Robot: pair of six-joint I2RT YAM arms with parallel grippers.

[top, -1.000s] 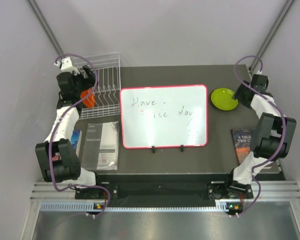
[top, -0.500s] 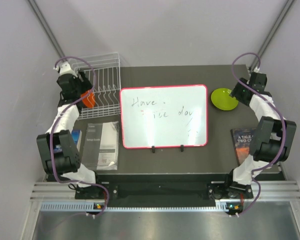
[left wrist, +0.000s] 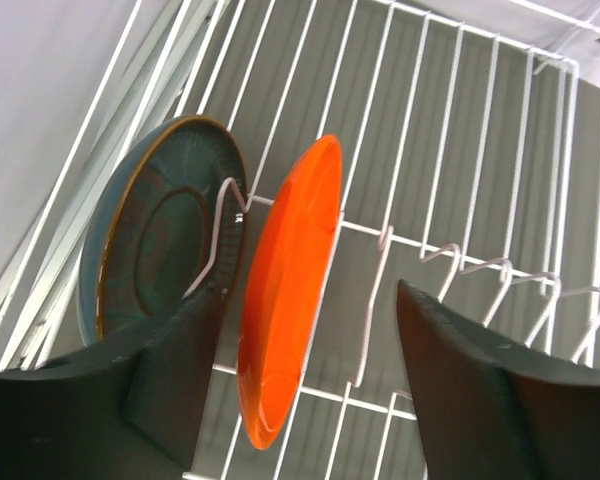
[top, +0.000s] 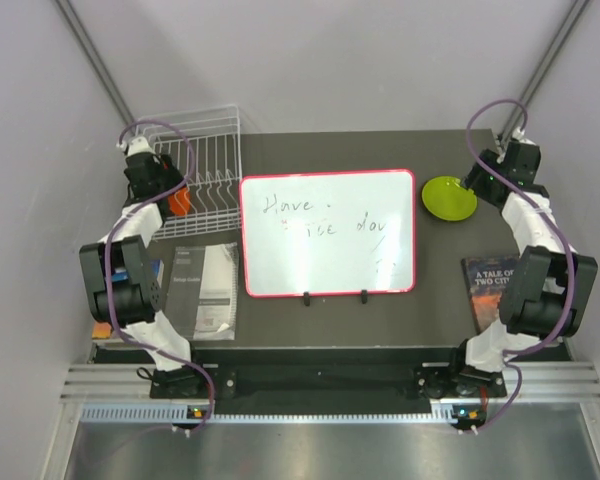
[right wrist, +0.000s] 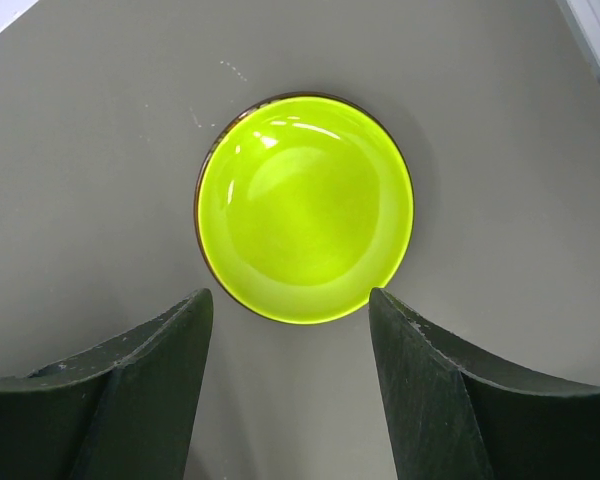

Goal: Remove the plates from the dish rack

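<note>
The dish rack (top: 212, 140): sits at the far left corner of the table (top: 330, 150), just left of the whiteboard (top: 328, 232).

The orange plate (left wrist: 285, 290): stands on edge in a slot between the rack's prongs. Shows nearly edge-on in the left wrist view, long axis running bottom to top there and leaning slightly right at the top.

The teal-blue plate (left wrist: 165, 240): leans in the next slot to the left, close against the rack's side wires. Turns its broad ringed face toward the orange plate.

The left gripper (left wrist: 305, 295): straddles the orange plate with jaws apart, one finger on each side. Leaves a clear gap on the right. On the left, brings a finger (left wrist: 150, 390) close to the plate's lower rim, perhaps touching, though the angle is too oblique to settle it. Has not clamped the plate.

The lime green plate (right wrist: 305, 205): lies flat on the table near the far right, hollow side up, right of the whiteboard and apart from it.

The right gripper (right wrist: 290, 295): hovers over that plate's far right rim with jaws partly open. Holds nothing.
</note>
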